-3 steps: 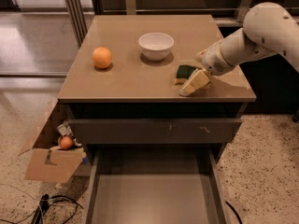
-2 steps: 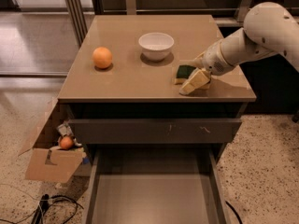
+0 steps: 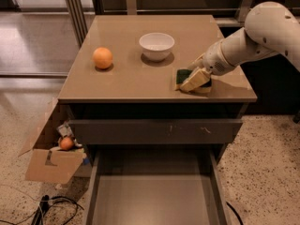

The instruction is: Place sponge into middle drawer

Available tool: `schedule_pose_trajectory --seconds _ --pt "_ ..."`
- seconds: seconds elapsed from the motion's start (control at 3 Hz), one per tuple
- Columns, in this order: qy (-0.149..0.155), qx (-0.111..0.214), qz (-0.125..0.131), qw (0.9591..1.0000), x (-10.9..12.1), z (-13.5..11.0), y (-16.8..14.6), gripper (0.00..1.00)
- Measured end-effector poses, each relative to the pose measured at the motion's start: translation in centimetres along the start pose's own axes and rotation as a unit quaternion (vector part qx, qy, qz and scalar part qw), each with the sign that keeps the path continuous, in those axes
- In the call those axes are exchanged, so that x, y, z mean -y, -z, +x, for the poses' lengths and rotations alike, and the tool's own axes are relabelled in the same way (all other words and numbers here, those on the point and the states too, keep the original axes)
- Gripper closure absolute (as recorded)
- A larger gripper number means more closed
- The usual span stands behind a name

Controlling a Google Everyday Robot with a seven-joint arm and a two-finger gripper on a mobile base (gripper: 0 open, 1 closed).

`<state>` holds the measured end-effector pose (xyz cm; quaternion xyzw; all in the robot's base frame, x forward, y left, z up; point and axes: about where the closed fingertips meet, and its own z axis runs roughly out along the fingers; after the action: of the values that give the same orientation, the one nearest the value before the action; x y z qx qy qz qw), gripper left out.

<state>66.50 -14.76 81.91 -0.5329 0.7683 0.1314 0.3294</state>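
Note:
The sponge, dark green on top with yellow foam below, lies on the cabinet top near its right front corner. My gripper reaches in from the right on the white arm and sits down on the sponge, covering most of it. The middle drawer is pulled out wide at the bottom of the view, with a plain grey floor and nothing in it.
A white bowl stands at the back middle of the top and an orange fruit at the left. The drawer above, with a dark scratched front, is shut. A cardboard box and cables lie on the floor at left.

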Motion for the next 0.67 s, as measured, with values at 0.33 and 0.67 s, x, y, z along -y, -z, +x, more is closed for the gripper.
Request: schedule_pose_trajectory --seconds 0.33,0.67 --pt "0.000 0.000 0.000 1.0000 0.00 0.00 0.00 1.00" --pt "0.001 0.001 0.000 1.0000 0.03 -0.11 0.14 1.00"
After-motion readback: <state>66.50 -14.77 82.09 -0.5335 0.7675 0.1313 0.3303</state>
